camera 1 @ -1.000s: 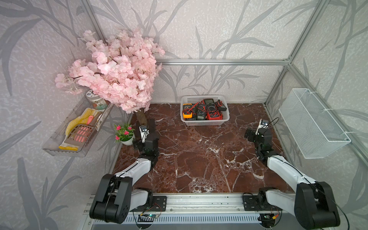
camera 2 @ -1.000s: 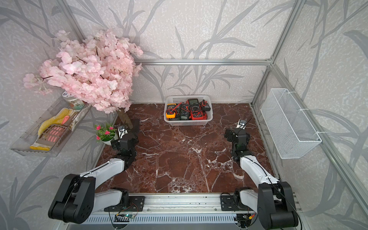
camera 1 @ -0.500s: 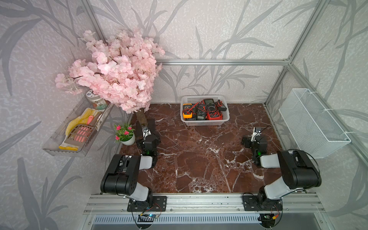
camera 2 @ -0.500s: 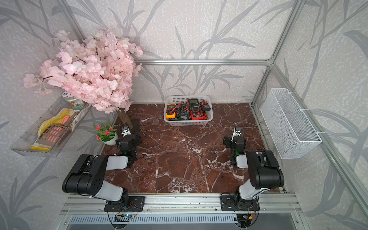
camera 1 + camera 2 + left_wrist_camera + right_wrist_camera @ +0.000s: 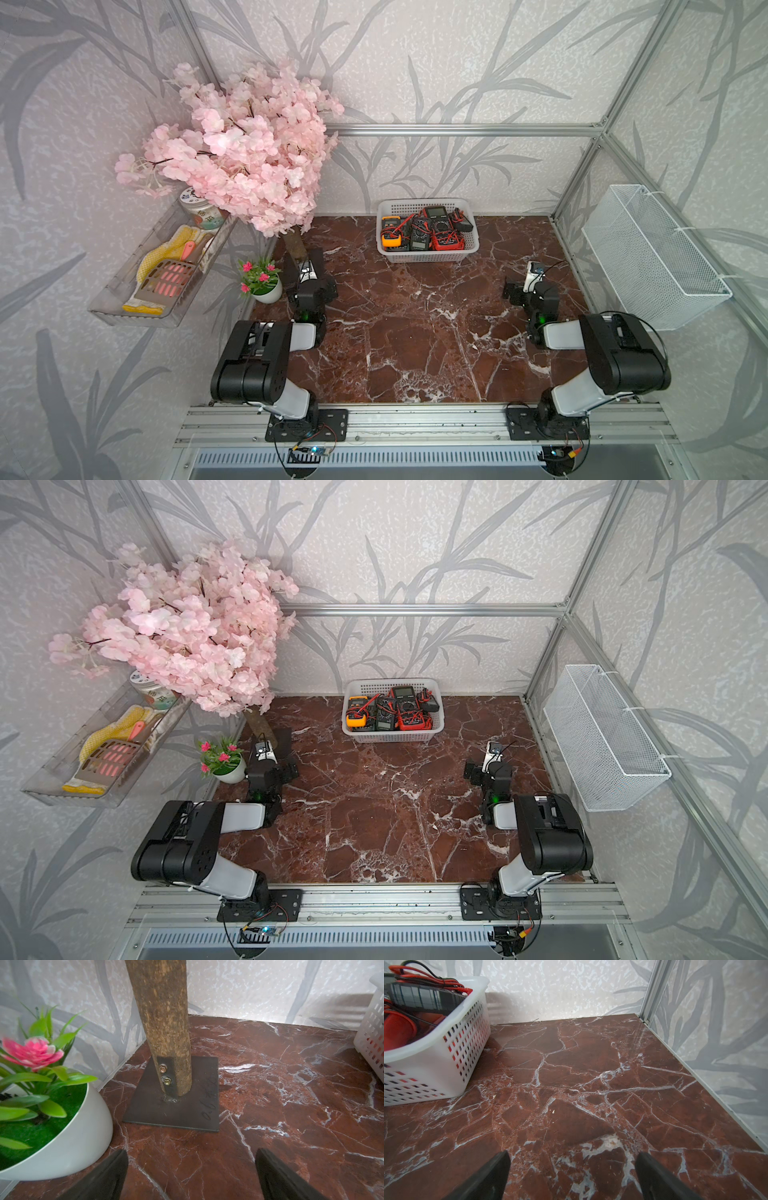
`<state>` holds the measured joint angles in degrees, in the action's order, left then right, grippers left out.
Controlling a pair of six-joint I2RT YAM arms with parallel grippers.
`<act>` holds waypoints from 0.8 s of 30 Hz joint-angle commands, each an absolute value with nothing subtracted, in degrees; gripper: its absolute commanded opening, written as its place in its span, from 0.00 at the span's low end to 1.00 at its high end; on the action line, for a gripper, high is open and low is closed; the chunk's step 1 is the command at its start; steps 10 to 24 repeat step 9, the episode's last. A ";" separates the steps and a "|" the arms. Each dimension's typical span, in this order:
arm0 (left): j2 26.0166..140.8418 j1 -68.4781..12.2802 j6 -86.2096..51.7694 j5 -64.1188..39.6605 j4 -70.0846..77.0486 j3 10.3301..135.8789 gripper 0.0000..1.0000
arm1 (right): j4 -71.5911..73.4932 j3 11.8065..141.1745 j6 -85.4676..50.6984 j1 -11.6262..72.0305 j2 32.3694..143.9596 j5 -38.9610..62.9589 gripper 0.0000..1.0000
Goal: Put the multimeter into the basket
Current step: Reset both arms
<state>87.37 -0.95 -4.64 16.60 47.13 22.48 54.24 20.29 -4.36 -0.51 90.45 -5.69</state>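
Observation:
The white perforated basket (image 5: 428, 254) (image 5: 392, 734) stands at the back middle of the marble floor. Several multimeters lie in it with tangled red and black leads, among them an orange multimeter (image 5: 391, 237) and a red one (image 5: 446, 239). My left gripper (image 5: 191, 1159) is open and empty, low over the floor, facing the tree trunk; the basket's corner (image 5: 374, 1043) shows at the edge of that view. My right gripper (image 5: 572, 1159) is open and empty over bare marble, with the basket (image 5: 446, 1059) ahead and off to one side.
A pink blossom tree (image 5: 249, 145) stands at the back left on a dark metal plate (image 5: 176, 1105). Beside it is a small potted plant (image 5: 262, 284). A clear tray (image 5: 158, 274) hangs on the left wall and a white wire-mesh bin (image 5: 652, 257) on the right wall.
Both arms' elbows have swung forward from behind the front rail to the floor's front edge, and the grippers have drawn slightly away from the basket. Both grippers stay open and empty.

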 commanded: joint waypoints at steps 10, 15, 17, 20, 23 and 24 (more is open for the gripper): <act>87.29 -0.62 -4.66 16.06 46.85 23.41 1.00 | 56.01 20.90 -3.14 -0.66 90.64 -4.51 0.99; 87.29 -0.62 -4.66 16.06 46.85 23.41 1.00 | 56.01 20.90 -3.14 -0.66 90.64 -4.51 0.99; 87.29 -0.62 -4.66 16.06 46.85 23.41 1.00 | 56.01 20.90 -3.14 -0.66 90.64 -4.51 0.99; 87.29 -0.62 -4.66 16.06 46.85 23.41 1.00 | 56.01 20.90 -3.14 -0.66 90.64 -4.51 0.99; 87.29 -0.62 -4.66 16.06 46.85 23.41 1.00 | 56.01 20.90 -3.14 -0.66 90.64 -4.51 0.99; 87.29 -0.62 -4.66 16.06 46.85 23.41 1.00 | 56.01 20.90 -3.14 -0.66 90.64 -4.51 0.99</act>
